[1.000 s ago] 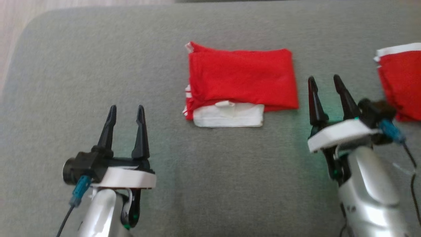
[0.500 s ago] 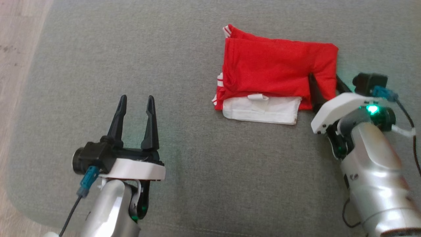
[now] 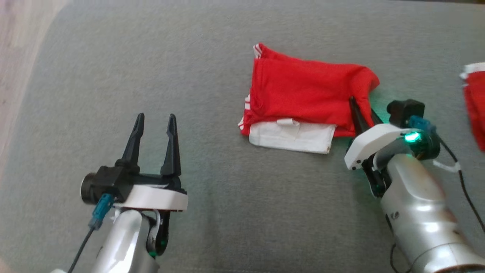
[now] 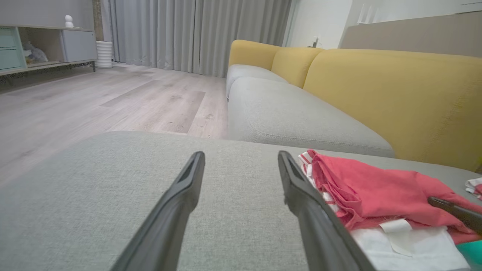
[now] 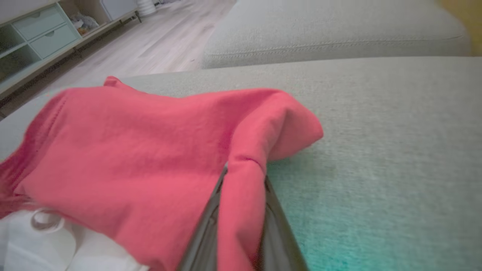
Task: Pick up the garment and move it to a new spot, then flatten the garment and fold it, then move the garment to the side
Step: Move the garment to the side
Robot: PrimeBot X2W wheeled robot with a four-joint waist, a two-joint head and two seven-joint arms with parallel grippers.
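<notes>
- Head view: you have the red garment (image 3: 303, 94) lying folded on the grey cushion (image 3: 151, 57), a little right of the middle. A white panel shows along its near edge.
- Your right pincer (image 3: 362, 109) sits at the garment's right-hand end. Its two dark fingers are drawn narrow and clamped on a fold of red cloth (the right wrist view shows the fabric pinched between them and draped down over them).
- The gripped end is puckered and bunched, while the rest of the garment lies flat on the cushion.
- Your left pincer (image 3: 156, 117) hovers over bare cushion at the lower left. Its fingers are spread wide, hold nothing, and are well apart from the garment.
- In the left wrist view the garment lies to the right of that pincer's fingers, and one dark finger of your right pincer shows at the garment's far end.
- A second red and white cloth (image 3: 475, 102) lies at the right edge of the head view, apart from the garment.
- Beyond the cushion you can see a yellow sofa back (image 4: 395, 98) and a pale wooden floor (image 4: 113, 101).
</notes>
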